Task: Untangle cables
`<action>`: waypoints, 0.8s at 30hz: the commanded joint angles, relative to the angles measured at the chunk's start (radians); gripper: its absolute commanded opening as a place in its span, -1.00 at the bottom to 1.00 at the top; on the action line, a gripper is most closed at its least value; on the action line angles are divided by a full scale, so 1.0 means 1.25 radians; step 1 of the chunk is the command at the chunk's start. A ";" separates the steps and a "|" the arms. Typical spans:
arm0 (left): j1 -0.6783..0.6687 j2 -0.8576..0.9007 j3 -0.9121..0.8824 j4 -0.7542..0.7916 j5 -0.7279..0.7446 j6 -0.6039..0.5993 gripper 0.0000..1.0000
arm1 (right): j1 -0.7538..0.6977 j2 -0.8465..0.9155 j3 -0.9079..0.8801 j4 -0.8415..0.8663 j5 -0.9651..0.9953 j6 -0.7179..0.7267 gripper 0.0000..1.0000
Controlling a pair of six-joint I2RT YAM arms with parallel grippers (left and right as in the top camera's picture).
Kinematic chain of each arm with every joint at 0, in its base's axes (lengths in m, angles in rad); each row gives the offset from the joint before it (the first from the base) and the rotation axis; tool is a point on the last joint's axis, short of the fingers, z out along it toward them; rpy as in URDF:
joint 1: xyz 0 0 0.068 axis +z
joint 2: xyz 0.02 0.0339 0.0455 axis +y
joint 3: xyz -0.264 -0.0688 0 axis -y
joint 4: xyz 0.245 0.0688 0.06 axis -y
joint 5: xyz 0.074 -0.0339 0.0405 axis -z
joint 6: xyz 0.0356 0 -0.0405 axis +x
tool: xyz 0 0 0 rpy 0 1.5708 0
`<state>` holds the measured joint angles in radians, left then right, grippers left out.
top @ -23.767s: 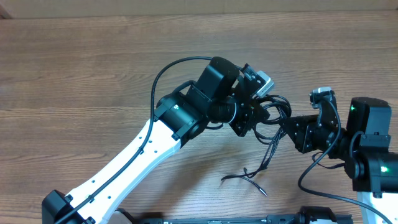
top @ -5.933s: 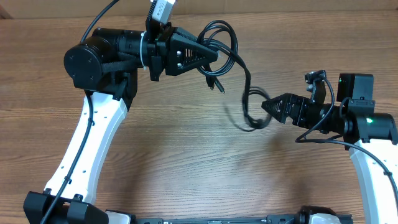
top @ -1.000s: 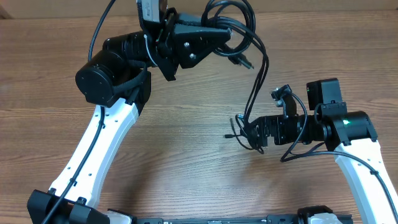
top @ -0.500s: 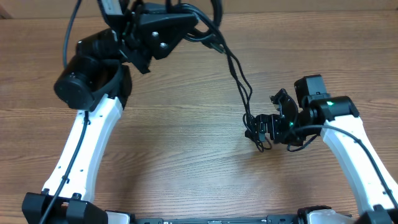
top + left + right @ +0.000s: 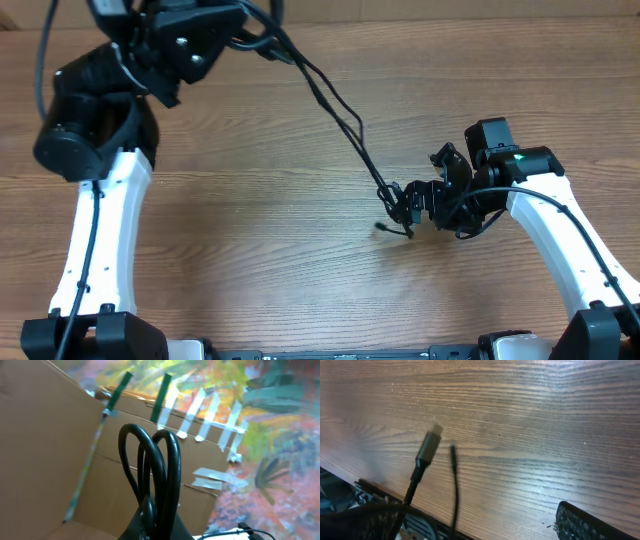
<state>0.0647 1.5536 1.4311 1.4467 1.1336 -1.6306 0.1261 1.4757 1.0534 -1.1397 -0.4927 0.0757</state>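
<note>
Here the left gripper, far left, is clamped tight on the looped cables. They stretch nearer and rightward to the right gripper. Its jaws stand wide, with a small tangle bunched at them, and a plug dangles above the table.

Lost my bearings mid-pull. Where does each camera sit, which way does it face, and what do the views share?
Overhead: above the table, facing down; shows the left tool shut on the cables and the right tool open.
Left wrist: behind the left tool, aimed off-table at a cardboard box; cable loops rise from its tool.
Right wrist: low over the table; plug end, one finger.
Shared: all three show the cables.
</note>
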 commanded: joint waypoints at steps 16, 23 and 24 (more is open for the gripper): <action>0.155 -0.021 0.020 0.007 -0.126 -0.076 -0.92 | -0.003 0.014 -0.006 0.028 0.283 0.128 1.00; 0.179 -0.021 0.020 0.007 -0.126 -0.085 -0.92 | -0.003 0.014 -0.006 0.031 0.289 0.134 1.00; 0.183 -0.021 0.020 0.007 -0.125 -0.084 -0.91 | -0.003 0.014 -0.006 0.031 0.289 0.134 1.00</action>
<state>0.2584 1.5536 1.4311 1.4490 1.0889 -1.7157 0.1261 1.4807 1.0534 -1.0973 -0.2234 0.2359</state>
